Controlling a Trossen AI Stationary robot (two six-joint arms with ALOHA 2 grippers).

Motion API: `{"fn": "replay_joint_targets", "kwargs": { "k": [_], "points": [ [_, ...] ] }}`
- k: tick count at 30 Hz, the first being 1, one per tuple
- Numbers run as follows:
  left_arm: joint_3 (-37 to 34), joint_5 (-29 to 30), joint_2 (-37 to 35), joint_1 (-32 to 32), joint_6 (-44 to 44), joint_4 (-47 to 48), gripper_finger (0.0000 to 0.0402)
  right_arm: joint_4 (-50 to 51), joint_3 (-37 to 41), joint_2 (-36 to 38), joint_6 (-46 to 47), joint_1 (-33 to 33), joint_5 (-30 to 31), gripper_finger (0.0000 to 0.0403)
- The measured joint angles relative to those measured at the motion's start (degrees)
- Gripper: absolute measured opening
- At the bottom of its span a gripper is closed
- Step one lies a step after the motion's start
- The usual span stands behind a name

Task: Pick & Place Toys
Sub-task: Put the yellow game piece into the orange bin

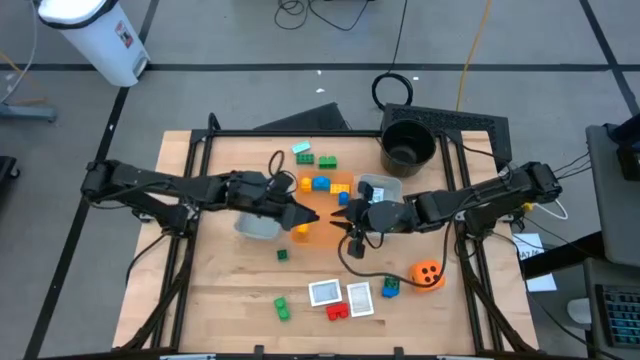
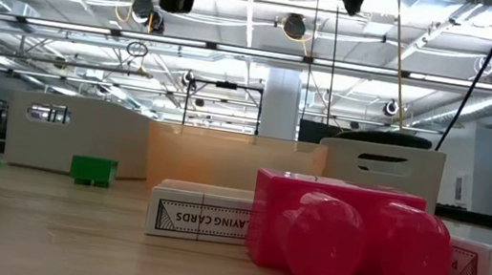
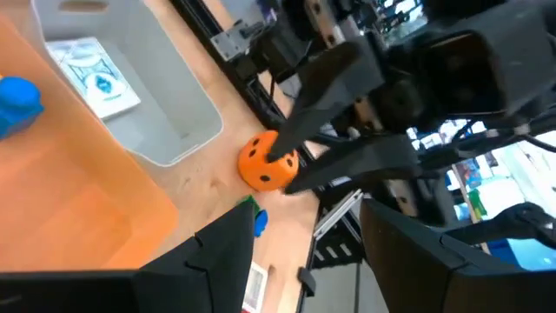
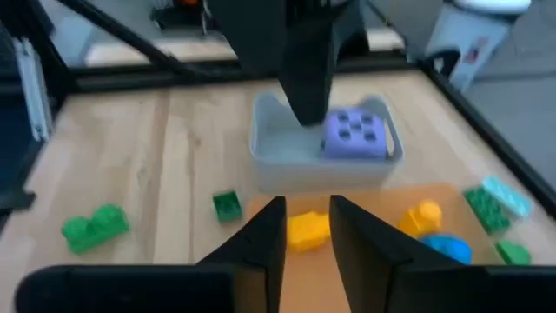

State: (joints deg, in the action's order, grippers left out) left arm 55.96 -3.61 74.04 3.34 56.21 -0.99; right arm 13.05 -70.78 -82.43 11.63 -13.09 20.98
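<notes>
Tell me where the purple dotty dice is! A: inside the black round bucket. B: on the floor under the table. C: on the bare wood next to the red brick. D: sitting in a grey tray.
D: the right wrist view shows the purple die resting inside the grey tray, partly behind a dark gripper finger.

Both claws (left (image 1: 312, 216), right (image 1: 345, 224)) seemingly hover over the orange tray (image 1: 322, 232).

The die (image 1: 427, 273) was orange with dark spots. Another die (image 4: 354, 136) was purple; the tray (image 4: 287, 168) holding it was grey.
</notes>
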Motion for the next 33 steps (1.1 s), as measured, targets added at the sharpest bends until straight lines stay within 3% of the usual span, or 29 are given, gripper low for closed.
{"fn": "replay_joint_targets", "kwargs": {
  "k": [13, 33],
  "points": [
    [0.11, -0.50, -1.03, -1.42, -4.16, 0.00, 0.0214, 4.36, 0.02, -0.02, 4.19, 0.75, -0.16, 0.0067],
    [0.09, -3.92, -1.09, -3.73, -14.95, -0.02, 0.0214, -5.93, 0.02, 0.00, 1.80, 1.62, -1.16, 0.0077]
  ]
}}
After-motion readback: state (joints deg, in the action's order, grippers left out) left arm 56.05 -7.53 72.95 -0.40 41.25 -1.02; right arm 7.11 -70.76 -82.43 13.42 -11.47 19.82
